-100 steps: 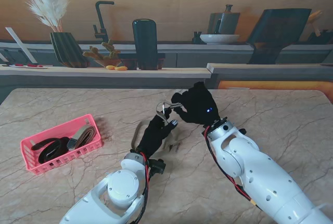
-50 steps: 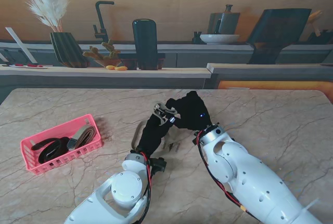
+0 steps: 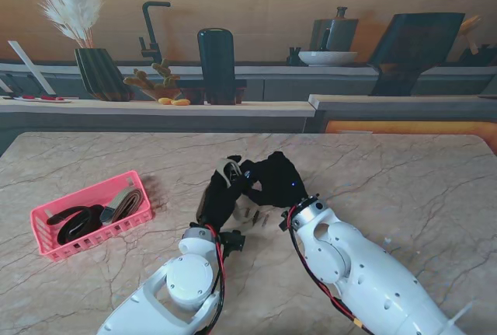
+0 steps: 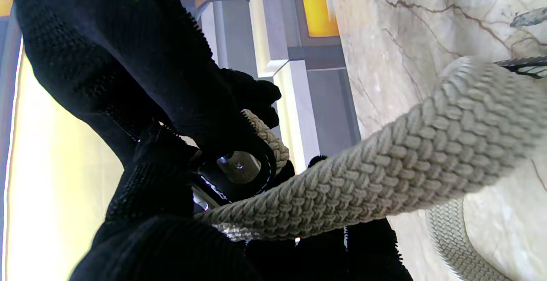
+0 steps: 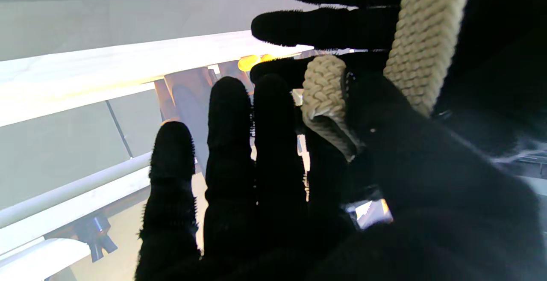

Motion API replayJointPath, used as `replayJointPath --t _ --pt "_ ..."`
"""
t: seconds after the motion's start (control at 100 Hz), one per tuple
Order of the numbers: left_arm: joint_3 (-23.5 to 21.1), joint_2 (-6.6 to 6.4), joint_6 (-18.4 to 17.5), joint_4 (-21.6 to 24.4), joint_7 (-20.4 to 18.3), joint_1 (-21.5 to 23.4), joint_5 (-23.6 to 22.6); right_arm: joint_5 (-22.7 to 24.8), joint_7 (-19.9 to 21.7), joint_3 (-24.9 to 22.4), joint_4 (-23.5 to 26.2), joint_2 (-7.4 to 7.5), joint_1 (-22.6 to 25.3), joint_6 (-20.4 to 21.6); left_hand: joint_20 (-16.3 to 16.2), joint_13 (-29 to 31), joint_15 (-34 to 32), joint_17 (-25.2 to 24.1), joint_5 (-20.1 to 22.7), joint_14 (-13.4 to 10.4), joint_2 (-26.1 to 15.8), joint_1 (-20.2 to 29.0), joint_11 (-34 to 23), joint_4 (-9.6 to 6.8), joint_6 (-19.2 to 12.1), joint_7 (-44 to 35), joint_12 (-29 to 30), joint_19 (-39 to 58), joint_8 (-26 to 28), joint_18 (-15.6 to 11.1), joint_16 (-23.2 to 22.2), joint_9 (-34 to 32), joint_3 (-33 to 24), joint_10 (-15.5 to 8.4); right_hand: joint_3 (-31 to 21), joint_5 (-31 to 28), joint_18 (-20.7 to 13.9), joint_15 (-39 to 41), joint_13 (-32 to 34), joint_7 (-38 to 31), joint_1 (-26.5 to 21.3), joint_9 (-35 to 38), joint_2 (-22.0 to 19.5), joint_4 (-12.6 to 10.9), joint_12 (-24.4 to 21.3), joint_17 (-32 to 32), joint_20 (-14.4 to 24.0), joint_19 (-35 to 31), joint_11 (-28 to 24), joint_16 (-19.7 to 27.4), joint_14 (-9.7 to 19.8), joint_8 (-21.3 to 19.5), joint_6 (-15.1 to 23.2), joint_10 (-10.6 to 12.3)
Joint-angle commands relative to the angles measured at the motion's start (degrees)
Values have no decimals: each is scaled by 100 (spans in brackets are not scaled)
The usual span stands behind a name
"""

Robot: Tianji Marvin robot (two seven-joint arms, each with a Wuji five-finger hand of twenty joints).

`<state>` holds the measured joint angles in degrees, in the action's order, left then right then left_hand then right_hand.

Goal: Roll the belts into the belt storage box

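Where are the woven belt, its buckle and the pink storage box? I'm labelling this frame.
woven belt (image 4: 384, 161), left wrist view, braided strap mid-length.
buckle (image 4: 237, 167), left wrist view, shiny metal face.
pink storage box (image 3: 48, 248), stand view, near-left rim.

The pink plastic storage basket (image 3: 48, 249) sits near the left edge of the marble table (image 3: 419, 172), with dark rolled belts (image 3: 74, 222) inside it. Right of it, mid-table, the black-gloved left hand (image 3: 219, 197) and right hand (image 3: 273, 179) meet, the beige woven belt (image 4: 384, 165) between them, its tail lying on the table.
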<state>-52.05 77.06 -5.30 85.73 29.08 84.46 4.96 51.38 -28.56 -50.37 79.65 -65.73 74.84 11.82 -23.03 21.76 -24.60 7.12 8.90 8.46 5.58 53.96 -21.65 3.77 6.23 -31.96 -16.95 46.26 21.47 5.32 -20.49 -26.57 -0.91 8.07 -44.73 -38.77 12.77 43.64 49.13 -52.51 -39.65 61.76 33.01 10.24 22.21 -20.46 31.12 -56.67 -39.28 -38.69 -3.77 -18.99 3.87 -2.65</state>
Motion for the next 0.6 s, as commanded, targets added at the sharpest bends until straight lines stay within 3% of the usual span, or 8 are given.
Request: replayJointPath --t 0.0,0.07,0.13,0.24,0.26,0.32,0.39,0.59 --pt "-25 56 39 101 7 4 65 -36 159 6 128 -6 137 208 -147 332 -158 197 206 -122 -354 552 -220 -215 -241 -280 -137 272 73 -6 -82 -335 -762 -204 -555 181 46 -182 -136 -209 -183 -296 273 -96 127 103 -85 175 187 103 214 -76 934 -3" --pt "-28 57 55 120 -5 12 118 -113 428 -83 240 28 207 356 -216 553 -316 349 320 -69 -311 708 -306 -164 -201 -378 -192 430 85 51 -119 -581 -851 -196 -754 314 13 -330 -245 487 36 -592 362 -166 238 121 50 375 328 68 244 -378 701 10" --pt "-36 60 62 141 -9 23 177 -102 732 -181 361 93 271 495 -245 702 -399 464 363 -29 -272 785 -361 -158 -183 -407 -222 504 82 101 -138 -721 -896 -179 -910 567 -28 -488 -370 1465 458 -977 378 -590 240 147 194 575 285 62 292 -1032 462 31" --pt "-58 65 69 185 -7 45 276 -70 1302 -367 614 213 412 630 -281 955 -557 670 450 25 -78 1091 -481 -197 -148 -483 -285 610 100 164 -186 -946 -1129 -176 -822 1147 -53 -692 -605 1952 817 -1540 665 -747 279 255 222 809 362 73 292 -1078 212 -45" --pt "-62 64 69 191 -6 48 282 -61 1378 -397 649 231 432 655 -280 1029 -637 741 473 39 114 976 -439 -109 -141 -541 -534 653 106 189 -211 -1061 -1600 -188 -806 1222 -47 -709 -626 2002 855 -1611 692 -751 282 269 225 831 380 74 291 -1072 181 -56" --pt "-76 57 66 205 -16 57 289 -26 1545 -472 737 272 489 694 -301 1261 -830 949 573 96 418 1135 -477 15 -121 -601 -812 750 126 268 -311 -1359 -1893 -178 -755 1394 -54 -805 -700 2227 991 -1837 732 -789 325 288 266 947 438 70 279 -1066 80 -95" --pt "-93 45 63 224 -44 68 298 32 1534 -523 771 285 527 706 -405 1519 -1291 1155 725 179 672 1487 -388 160 -149 -716 -1608 1051 201 498 -744 -1827 -1890 -261 -694 1405 -45 -813 -701 2278 1041 -1889 703 -791 348 279 291 981 445 54 261 -1081 60 -124" --pt "-174 -88 210 264 -555 58 442 318 1374 -789 911 318 692 677 -1081 2076 -2358 1393 1255 360 522 1694 -1066 139 -326 -1373 -2994 2205 482 1033 -2007 -2350 -1310 -246 -495 1234 -48 -818 -663 2296 968 -1871 386 -805 421 205 479 1095 473 -25 233 -1292 142 -158"
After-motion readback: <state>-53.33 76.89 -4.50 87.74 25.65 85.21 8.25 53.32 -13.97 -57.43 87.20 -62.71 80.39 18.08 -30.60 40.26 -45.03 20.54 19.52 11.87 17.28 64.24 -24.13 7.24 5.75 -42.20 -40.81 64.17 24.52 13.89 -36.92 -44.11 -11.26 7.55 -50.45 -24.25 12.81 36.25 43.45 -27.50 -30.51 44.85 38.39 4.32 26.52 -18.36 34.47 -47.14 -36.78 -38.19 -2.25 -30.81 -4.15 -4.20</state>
